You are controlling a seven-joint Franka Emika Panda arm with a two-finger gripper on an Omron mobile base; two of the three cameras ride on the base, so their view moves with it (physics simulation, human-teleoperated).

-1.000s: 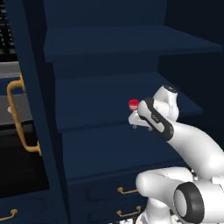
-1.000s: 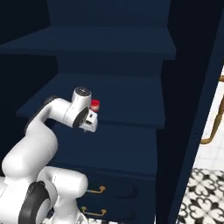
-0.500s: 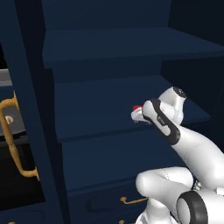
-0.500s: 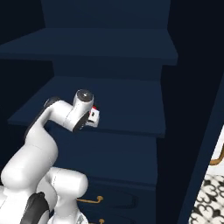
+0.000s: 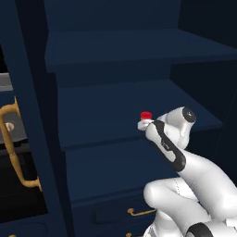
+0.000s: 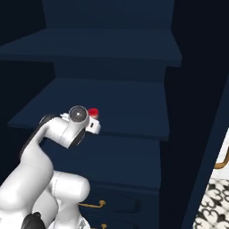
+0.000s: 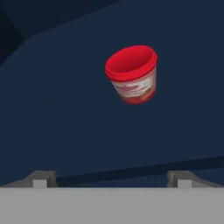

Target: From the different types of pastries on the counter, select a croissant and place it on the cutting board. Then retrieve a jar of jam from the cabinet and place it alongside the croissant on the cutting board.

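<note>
Tool [image 7: 111, 179] nearer jar of jam [image 7: 132, 74], fingers apart, cabinet [image 5: 129, 99] shelf

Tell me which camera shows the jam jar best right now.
The hand view: the jar of jam shows whole there, red lid and pale labelled side, on the navy shelf. Both base views catch only its red top beside the robot's hand.
</note>
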